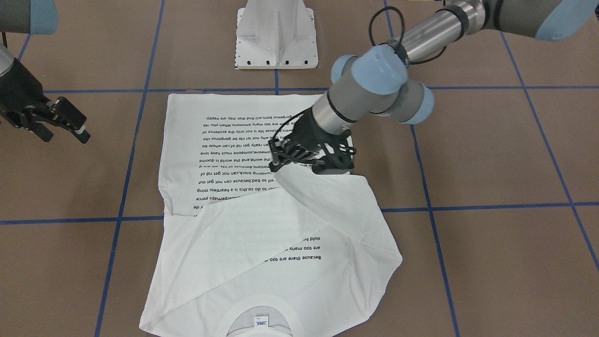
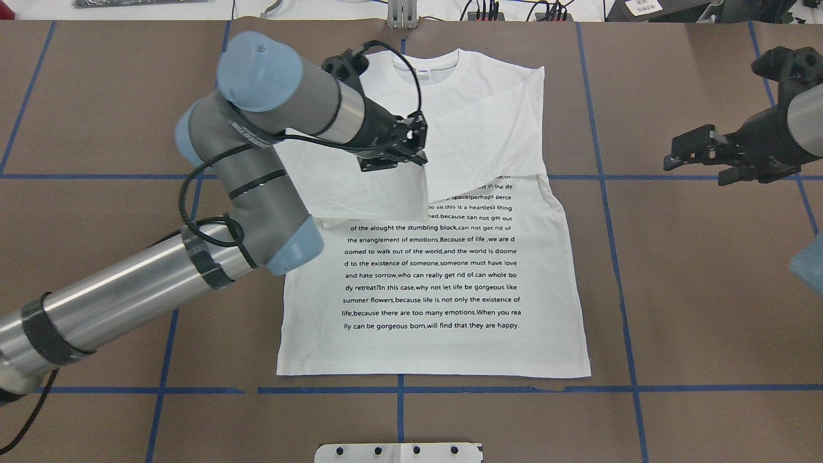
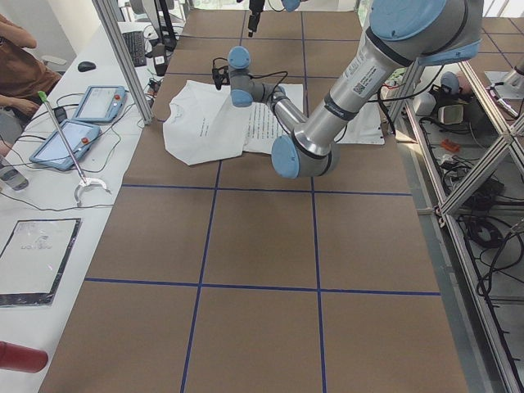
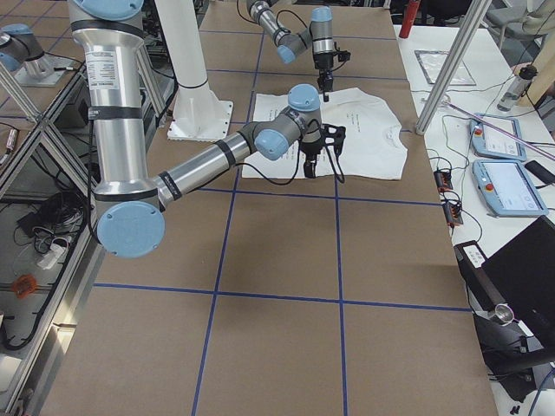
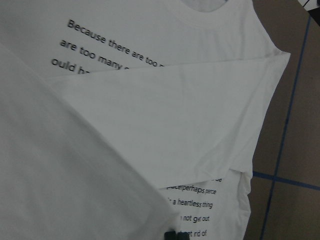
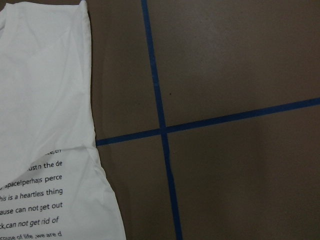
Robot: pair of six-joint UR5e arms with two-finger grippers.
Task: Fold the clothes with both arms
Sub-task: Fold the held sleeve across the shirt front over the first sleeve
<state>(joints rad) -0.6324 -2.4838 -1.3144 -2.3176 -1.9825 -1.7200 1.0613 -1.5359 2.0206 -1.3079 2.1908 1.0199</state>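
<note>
The white shirt (image 2: 437, 270) lies flat on the brown tabletop (image 2: 675, 289), printed text facing up and its collar (image 2: 418, 61) at the far edge from the robot. The left end effector (image 2: 411, 154) is clenched on the shirt's left sleeve (image 2: 360, 186), holding it lifted and drawn across the chest so that it covers the top lines of text. The right end effector (image 2: 681, 152) hangs released, fingers parted, above bare tabletop well to the shirt's right.

Robot lab: teach pendant (image 4: 512, 186), taped table (image 4: 277, 347)
</note>
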